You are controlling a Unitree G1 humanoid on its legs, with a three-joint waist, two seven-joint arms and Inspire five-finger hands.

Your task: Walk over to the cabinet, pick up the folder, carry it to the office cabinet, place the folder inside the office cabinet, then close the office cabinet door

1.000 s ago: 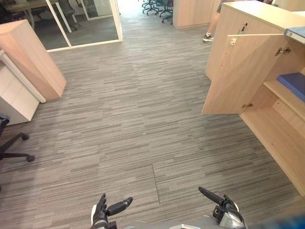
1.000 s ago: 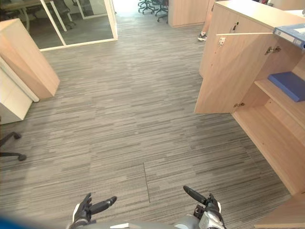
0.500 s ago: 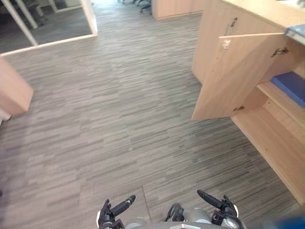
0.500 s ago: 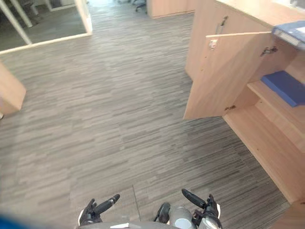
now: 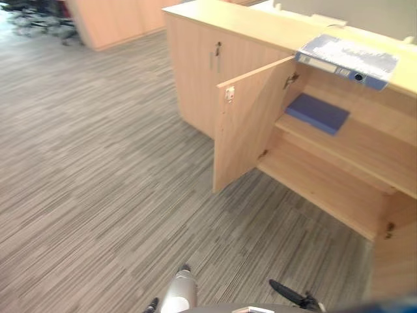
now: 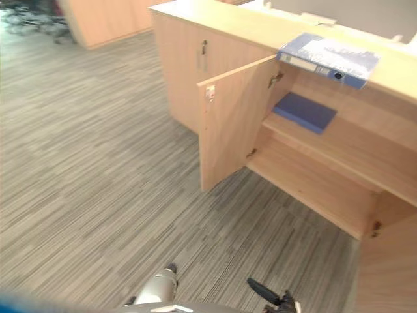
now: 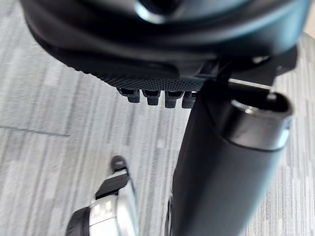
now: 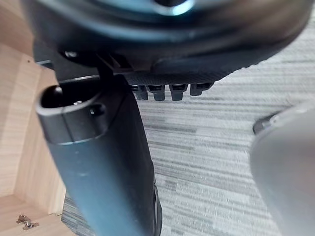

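A blue folder lies flat on top of the light wood office cabinet, over its open compartment. A second flat blue folder rests on the shelf inside. The cabinet's left door stands swung out toward me. My right hand shows at the bottom edge, open and holding nothing, well short of the cabinet. My left hand hangs over the carpet, its fingers straight and its thumb free, holding nothing. In the right wrist view my right hand is likewise empty beside the cabinet's wood.
Grey striped carpet stretches between me and the cabinet. The cabinet's right door stands open at the lower right. A closed door with a handle sits left of the open compartment. Another wood unit and office chairs stand far back left.
The whole view has swung right, so the open cabinet now sits centre-right with the folder on top in sight. Both hands have dropped toward the bottom edge, still open.
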